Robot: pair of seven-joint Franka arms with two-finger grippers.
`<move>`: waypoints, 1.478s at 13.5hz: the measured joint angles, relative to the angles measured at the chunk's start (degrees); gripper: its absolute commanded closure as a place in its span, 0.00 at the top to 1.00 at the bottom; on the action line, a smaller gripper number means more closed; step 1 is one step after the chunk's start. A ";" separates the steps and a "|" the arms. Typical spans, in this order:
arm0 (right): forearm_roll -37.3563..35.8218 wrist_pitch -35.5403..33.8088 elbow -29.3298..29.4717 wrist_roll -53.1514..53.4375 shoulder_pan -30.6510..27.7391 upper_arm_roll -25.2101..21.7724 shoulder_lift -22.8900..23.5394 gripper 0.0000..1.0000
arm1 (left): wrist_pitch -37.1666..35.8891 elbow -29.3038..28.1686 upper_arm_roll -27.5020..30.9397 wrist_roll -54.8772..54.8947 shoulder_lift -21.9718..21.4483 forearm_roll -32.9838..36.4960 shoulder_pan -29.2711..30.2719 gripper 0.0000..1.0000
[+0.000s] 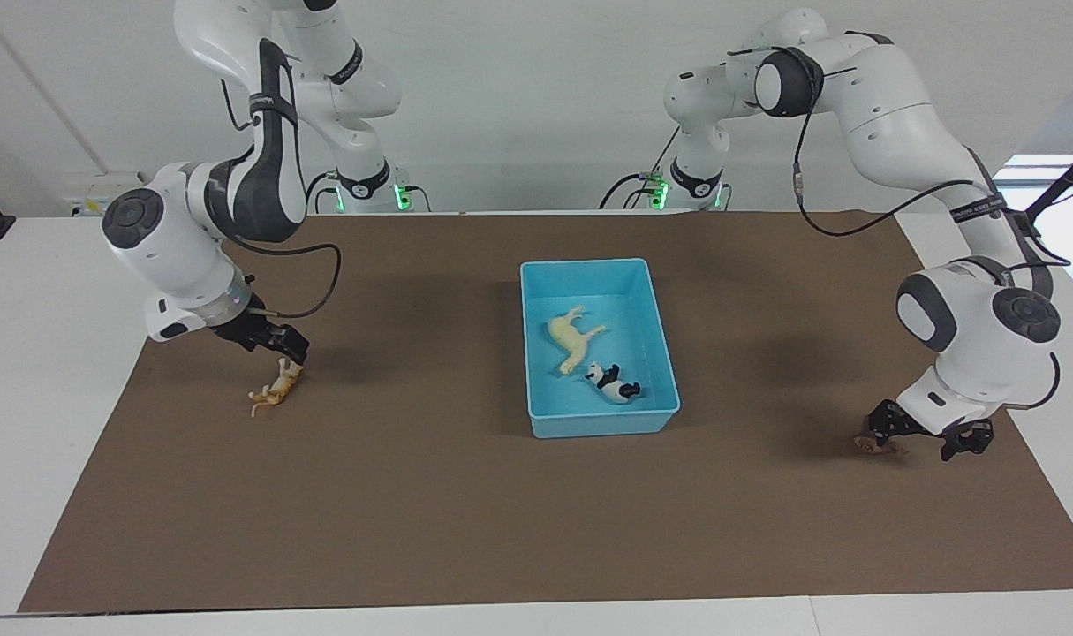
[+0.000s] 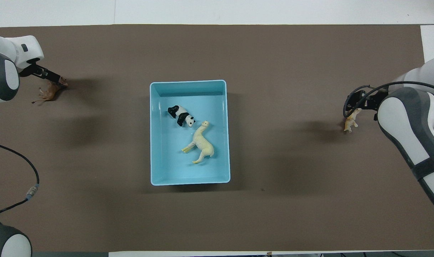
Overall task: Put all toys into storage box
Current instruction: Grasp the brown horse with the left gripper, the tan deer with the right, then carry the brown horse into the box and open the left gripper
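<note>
Item, my right gripper (image 1: 282, 346): jaws spread, empty, low over the small orange-tan striped plastic animal (image 1: 275, 389) lying flat on the brown mat (image 1: 430, 521), well apart from the light blue plastic storage box (image 1: 602, 423) toward my right arm's end. Its long axis runs slantwise; I cannot tell which end is the head. Close across the narrow body. Item, my left gripper (image 1: 929, 429): also spread, at the dark brown lion figurine (image 1: 872, 444).
</note>
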 measured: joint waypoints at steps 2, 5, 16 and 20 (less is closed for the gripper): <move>0.00 3.37 -3.09 -0.06 -0.60 0.00 -0.15 0.98 | 0.39 -2.26 -0.35 0.82 -0.57 0.00 -0.09 1.00; -0.03 9.66 -7.93 -0.48 -0.63 0.08 -0.33 0.95 | 3.16 -6.64 -0.39 1.48 -2.01 0.02 -0.09 1.00; -0.04 17.24 -15.35 -4.65 -2.16 0.15 -2.11 0.41 | 6.44 -12.63 -0.21 -4.69 -5.44 -0.02 -0.02 0.00; -0.02 18.80 -15.87 -6.30 -2.16 0.20 -2.21 0.00 | 2.20 -11.84 -0.59 -12.00 -5.90 -0.99 -0.82 0.00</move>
